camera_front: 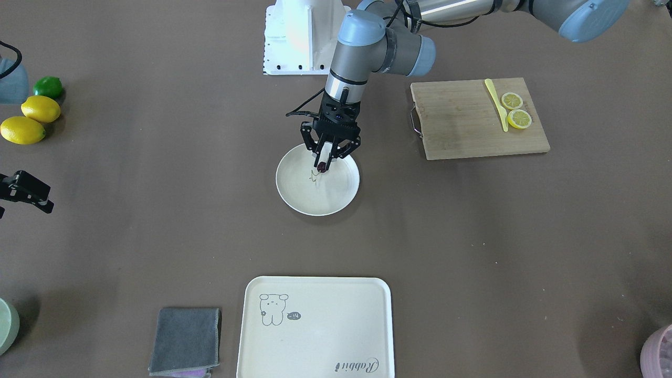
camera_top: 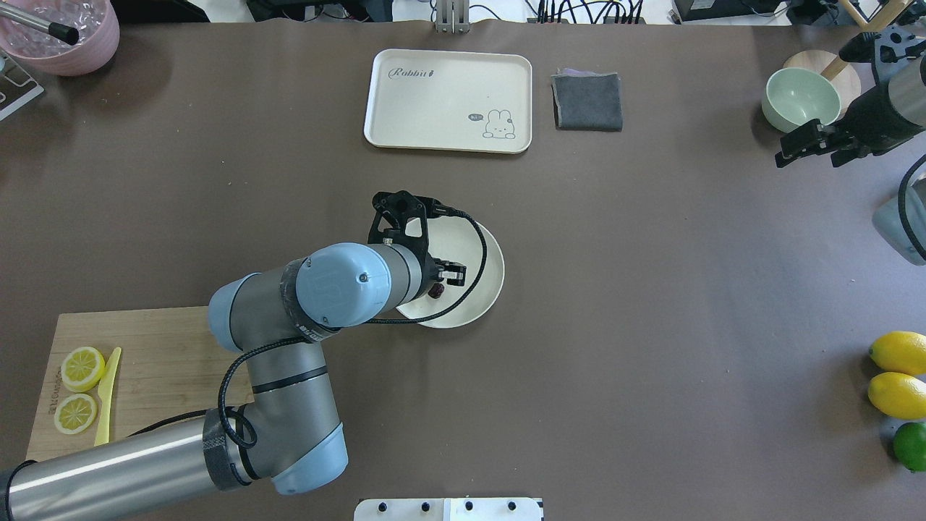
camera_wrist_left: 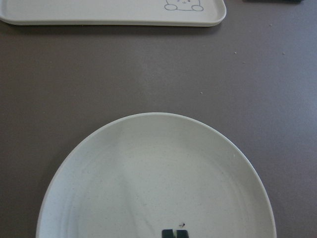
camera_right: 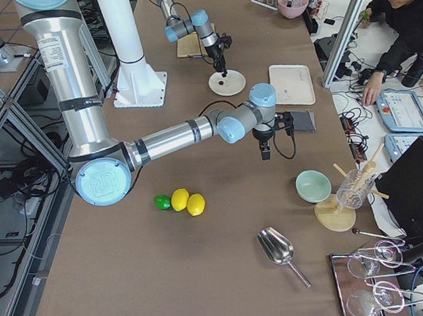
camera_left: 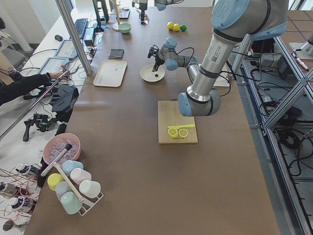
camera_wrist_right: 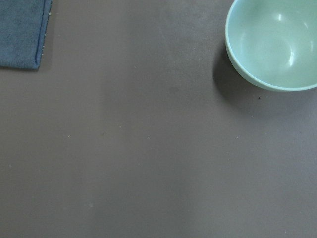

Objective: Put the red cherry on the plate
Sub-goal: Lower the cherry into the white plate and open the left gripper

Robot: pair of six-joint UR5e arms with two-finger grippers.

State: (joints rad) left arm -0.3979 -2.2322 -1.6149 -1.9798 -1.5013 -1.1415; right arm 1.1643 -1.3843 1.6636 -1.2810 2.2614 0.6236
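The left gripper [camera_front: 322, 164], narrowly open, is just above the red cherry [camera_front: 321, 168], which lies on the plate [camera_front: 294, 197] near its centre, inside the rim.

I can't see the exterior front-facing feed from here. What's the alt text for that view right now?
The left gripper hangs over the round cream plate at table centre, its jaws slightly open and empty, the red cherry lying on the plate below. A cutting board with two lemon slices and a yellow knife lies to the view's right; a cartoon-print tray sits nearest the camera.
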